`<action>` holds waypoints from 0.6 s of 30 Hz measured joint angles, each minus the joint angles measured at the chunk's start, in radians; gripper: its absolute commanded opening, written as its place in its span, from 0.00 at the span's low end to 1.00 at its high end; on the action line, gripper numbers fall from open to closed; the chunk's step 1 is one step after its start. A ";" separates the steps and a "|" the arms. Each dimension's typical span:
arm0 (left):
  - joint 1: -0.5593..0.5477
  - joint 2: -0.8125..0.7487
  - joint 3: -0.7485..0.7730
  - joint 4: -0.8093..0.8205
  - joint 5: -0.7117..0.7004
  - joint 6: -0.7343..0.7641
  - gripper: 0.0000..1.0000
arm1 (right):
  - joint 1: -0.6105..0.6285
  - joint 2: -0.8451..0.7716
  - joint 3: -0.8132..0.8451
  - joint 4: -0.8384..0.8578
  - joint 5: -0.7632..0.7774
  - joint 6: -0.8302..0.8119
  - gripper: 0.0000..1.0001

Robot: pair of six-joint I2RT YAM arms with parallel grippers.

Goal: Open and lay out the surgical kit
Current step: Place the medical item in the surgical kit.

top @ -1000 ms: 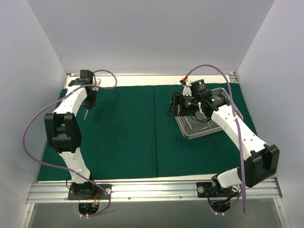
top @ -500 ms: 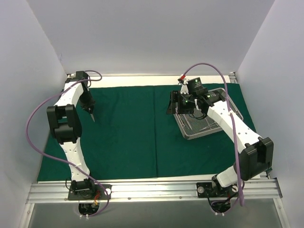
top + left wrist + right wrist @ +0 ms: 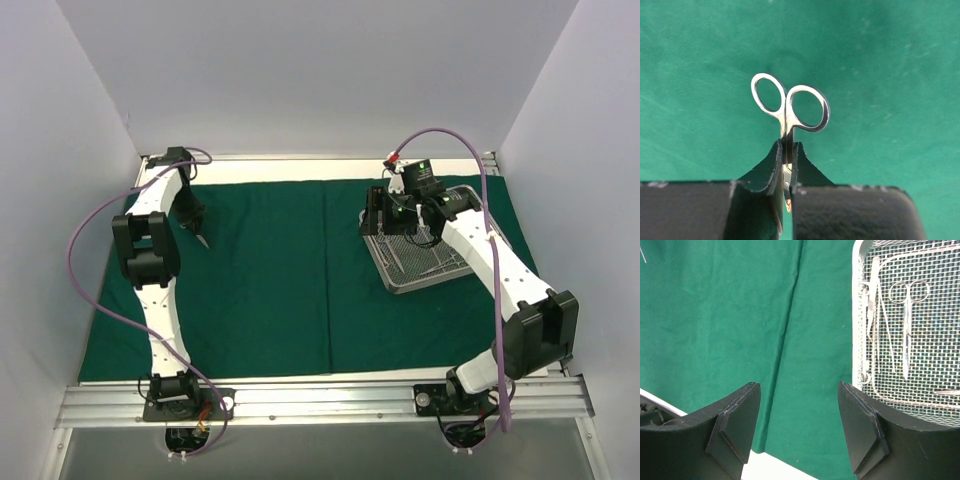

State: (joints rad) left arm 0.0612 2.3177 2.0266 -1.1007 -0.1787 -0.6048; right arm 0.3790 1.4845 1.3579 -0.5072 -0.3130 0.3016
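The dark green drape [image 3: 270, 290] lies spread flat on the table. My left gripper [image 3: 195, 222] is at its far left, shut on small steel scissors [image 3: 790, 107]. It holds them by the shanks above the cloth [image 3: 890, 60], ring handles pointing away from the wrist. The silver wire-mesh tray [image 3: 395, 280] sits on the drape at the right. My right gripper [image 3: 380, 212] hovers open and empty over the tray's left edge. In the right wrist view [image 3: 799, 387] the tray rim [image 3: 856, 315] holds scissors [image 3: 907, 325], forceps [image 3: 874, 290] and thin tweezers [image 3: 887, 325].
A fold crease [image 3: 327, 280] runs front to back down the middle of the drape. White walls close in the left, right and far sides. The metal rail [image 3: 320, 400] with both arm bases runs along the near edge. Purple cables loop beside each arm.
My left gripper has moved a little to the right with the scissors in it, and its elbow has shifted slightly away from the left wall. My right gripper has shifted slightly toward the tray's left edge.
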 measured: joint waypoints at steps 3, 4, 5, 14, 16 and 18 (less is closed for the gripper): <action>-0.011 0.013 0.027 -0.005 -0.011 -0.024 0.02 | -0.005 0.000 0.004 -0.001 0.003 -0.008 0.63; -0.015 0.014 0.030 -0.007 -0.017 -0.032 0.02 | -0.005 0.000 0.004 -0.002 0.005 -0.011 0.63; -0.020 0.015 0.030 -0.007 -0.023 -0.040 0.03 | -0.005 0.000 0.004 -0.004 0.008 -0.014 0.63; -0.034 0.055 0.039 -0.029 -0.049 -0.063 0.42 | -0.005 0.000 0.008 -0.021 0.018 -0.026 0.63; -0.034 0.055 0.039 -0.031 -0.052 -0.063 0.47 | -0.005 0.000 0.009 -0.021 0.018 -0.027 0.63; -0.034 0.055 0.042 -0.031 -0.054 -0.061 0.51 | -0.005 0.000 0.010 -0.021 0.018 -0.028 0.63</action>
State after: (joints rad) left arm 0.0273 2.3726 2.0682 -1.1313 -0.2325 -0.6655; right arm 0.3737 1.4849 1.3674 -0.5278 -0.2951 0.2733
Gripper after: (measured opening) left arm 0.479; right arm 0.630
